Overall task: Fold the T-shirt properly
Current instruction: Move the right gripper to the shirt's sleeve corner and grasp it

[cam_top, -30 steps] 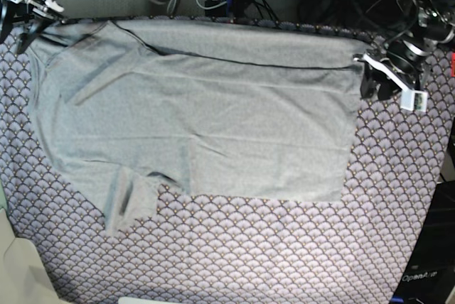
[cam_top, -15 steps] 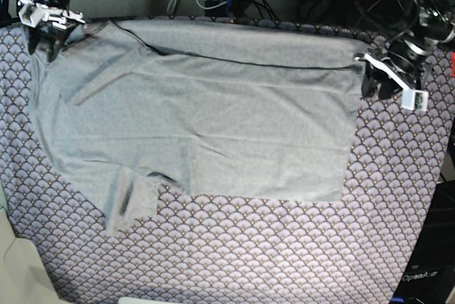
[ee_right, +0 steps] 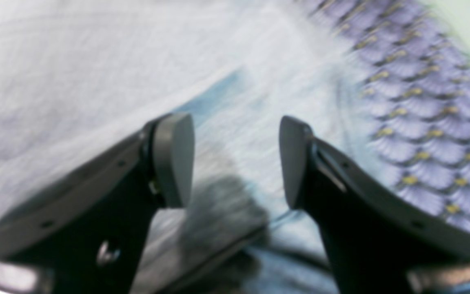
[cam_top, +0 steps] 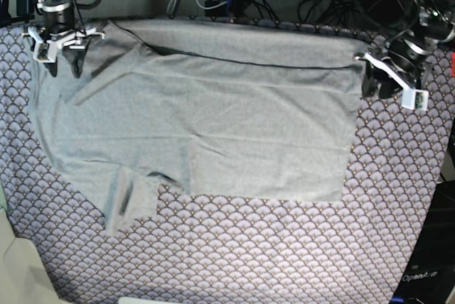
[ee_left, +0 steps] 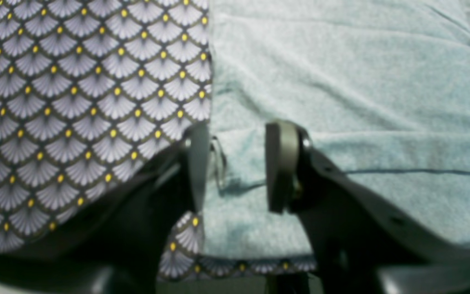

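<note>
Since a second ago my right end effector (cam_top: 60, 54), jaws wide, moved over the T-shirt (cam_top: 206, 126); left end effector (cam_top: 375, 80) straddles its corner, half-open.

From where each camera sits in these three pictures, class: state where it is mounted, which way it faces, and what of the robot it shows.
Base: high above, looking down on the T-shirt spread over the scallop-patterned table cloth; both arms show at the far corners.
Left wrist: on the left arm, looking down past the left gripper, which straddles the shirt's edge.
Right wrist: on the right arm, blurred, looking past the open right gripper at grey fabric.
All three share the shirt and cloth.
</note>
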`<act>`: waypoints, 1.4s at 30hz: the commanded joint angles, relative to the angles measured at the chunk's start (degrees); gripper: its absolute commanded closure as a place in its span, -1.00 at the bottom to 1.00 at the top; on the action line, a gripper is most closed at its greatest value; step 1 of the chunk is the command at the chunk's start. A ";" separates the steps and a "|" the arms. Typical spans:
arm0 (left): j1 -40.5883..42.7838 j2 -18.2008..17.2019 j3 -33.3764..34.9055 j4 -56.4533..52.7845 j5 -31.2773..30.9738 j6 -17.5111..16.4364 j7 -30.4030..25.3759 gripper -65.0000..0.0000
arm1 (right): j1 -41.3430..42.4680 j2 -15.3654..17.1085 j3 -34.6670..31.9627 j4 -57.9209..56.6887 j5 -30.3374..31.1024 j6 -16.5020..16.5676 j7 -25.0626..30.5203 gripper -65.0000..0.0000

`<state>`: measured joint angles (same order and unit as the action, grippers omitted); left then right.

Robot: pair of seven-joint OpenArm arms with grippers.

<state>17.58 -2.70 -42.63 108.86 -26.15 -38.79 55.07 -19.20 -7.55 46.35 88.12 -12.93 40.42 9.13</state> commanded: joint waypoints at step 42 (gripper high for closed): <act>0.39 -0.51 -0.14 0.90 -0.97 -0.03 -1.05 0.28 | -5.81 7.07 -4.46 7.49 11.48 -0.42 -23.94 -0.10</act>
<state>18.20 -2.70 -42.63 108.86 -26.17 -38.79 55.07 -24.80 -1.08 41.50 94.87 -2.28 40.23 -15.88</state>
